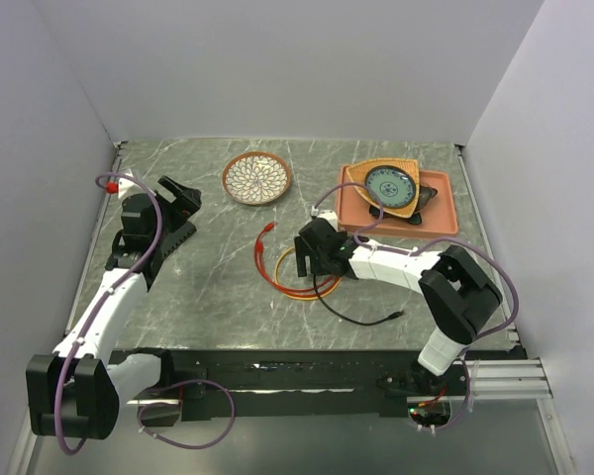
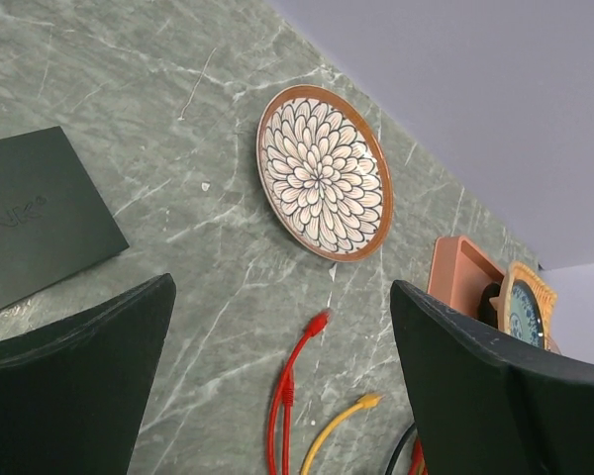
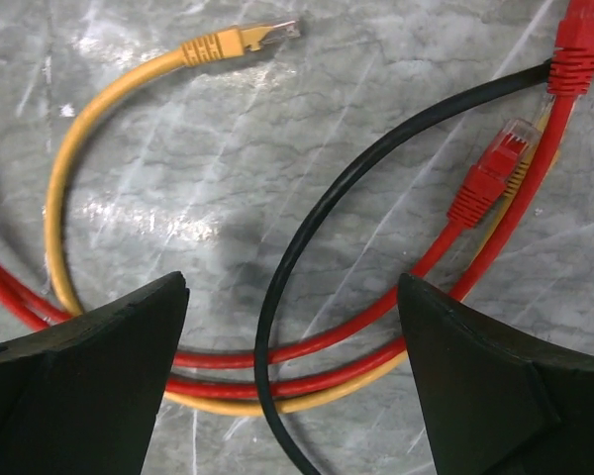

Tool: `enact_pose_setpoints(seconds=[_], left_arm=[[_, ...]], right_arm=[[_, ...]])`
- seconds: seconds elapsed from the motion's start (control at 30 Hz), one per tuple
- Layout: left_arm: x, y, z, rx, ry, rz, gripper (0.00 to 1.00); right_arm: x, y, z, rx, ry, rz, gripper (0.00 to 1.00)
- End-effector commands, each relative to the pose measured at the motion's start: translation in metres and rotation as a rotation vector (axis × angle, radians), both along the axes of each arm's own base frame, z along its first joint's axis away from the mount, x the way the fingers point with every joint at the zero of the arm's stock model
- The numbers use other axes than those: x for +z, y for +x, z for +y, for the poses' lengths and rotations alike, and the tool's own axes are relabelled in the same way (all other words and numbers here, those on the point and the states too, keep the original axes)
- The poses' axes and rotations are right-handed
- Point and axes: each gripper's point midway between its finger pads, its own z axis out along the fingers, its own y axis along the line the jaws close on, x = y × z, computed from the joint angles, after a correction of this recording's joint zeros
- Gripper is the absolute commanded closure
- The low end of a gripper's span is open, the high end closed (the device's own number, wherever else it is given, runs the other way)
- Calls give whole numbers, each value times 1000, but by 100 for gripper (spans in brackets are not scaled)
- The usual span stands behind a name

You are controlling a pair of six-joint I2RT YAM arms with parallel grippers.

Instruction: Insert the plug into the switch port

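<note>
While the right gripper hangs open over the tangled red cable, yellow cable and black cable, a red plug loose near one finger, the left gripper is open and empty too, the switch flat on the table near it.

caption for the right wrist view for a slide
right arm's fingers open over red cable, yellow cable and black cable on the marble table, yellow plug and red plug lying free

- Bare tabletop between switch and patterned plate.
- Crowded beneath right gripper: looped red, yellow, black cables.
- Blocked far right by loaded tray.
</note>
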Motion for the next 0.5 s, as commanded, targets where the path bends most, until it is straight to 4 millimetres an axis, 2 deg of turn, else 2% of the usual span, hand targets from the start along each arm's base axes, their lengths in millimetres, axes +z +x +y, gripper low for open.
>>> enact_pose_setpoints(seconds=[0.0, 0.07, 0.1, 0.23, 0.33, 0.37, 0.43, 0.47], left_arm=[[28, 1, 1, 2, -5, -62, 4], [31, -1, 1, 3, -4, -72, 4], [34, -3, 1, 2, -2, -85, 4], [38, -8, 3, 4, 2, -115, 4], [40, -12, 4, 10, 12, -124, 4], [40, -12, 5, 12, 14, -124, 4], [40, -13, 6, 15, 18, -129, 4], [40, -13, 6, 13, 19, -130, 4]], right_arm=[[5, 15, 4, -62, 11, -40, 13], [-3, 14, 4, -66, 5, -28, 16], [-5, 15, 5, -64, 9, -28, 22], [-19, 16, 5, -73, -20, -2, 27], [-19, 18, 6, -74, -22, -2, 50], [-20, 18, 6, -71, -23, -3, 62], [-18, 19, 7, -65, -16, -12, 70], [-17, 18, 8, -55, -14, -14, 82]])
